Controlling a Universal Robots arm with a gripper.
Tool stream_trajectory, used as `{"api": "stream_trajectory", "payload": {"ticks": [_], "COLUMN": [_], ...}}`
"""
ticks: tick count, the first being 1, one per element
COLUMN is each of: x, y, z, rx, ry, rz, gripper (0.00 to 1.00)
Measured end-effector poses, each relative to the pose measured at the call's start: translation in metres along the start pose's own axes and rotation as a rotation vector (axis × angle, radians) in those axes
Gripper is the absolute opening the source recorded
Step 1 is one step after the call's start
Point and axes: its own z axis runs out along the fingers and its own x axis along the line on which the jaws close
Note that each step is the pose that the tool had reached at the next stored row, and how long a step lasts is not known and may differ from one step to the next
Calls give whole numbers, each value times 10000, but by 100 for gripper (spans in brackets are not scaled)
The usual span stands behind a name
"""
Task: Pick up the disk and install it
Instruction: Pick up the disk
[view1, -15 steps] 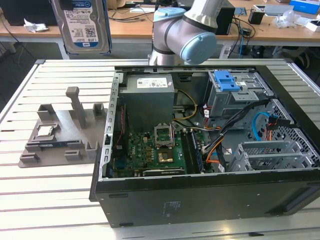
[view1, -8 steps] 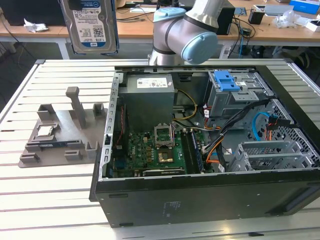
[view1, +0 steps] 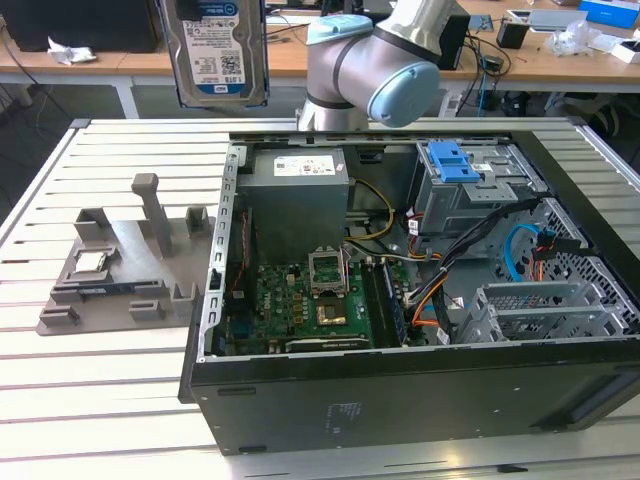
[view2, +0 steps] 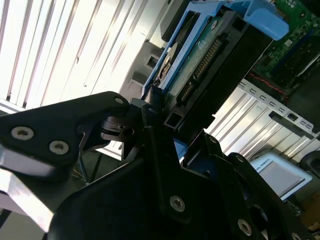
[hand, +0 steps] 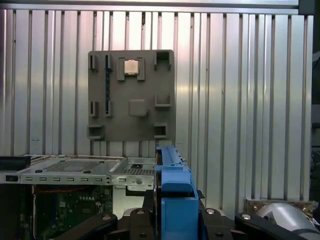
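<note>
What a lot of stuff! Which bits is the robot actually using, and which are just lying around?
In use:
the disk, held by the gripper
the open computer case

Lying about:
the gray holder plate
the small chip on it

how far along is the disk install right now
Done: the disk is picked up; in the exterior view it hangs in the air, off the grey fixture plate. In hand: the jaws are shut on its blue-framed edge, as seen in the second wrist view. Left: the install itself. The disk is well clear of the open computer case and not yet in its drive cage.
</note>
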Motion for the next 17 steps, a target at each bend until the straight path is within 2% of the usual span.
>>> {"api": "stream_trajectory", "payload": {"ticks": [6, 12, 17], "x": [4, 10, 45], "y": [-199, -441, -565], "z": [-3, -6, -7], "rx": [-1, 0, -2], "ry": [0, 0, -1], "rz": [0, -2, -1], "gripper": [36, 36, 36]}}
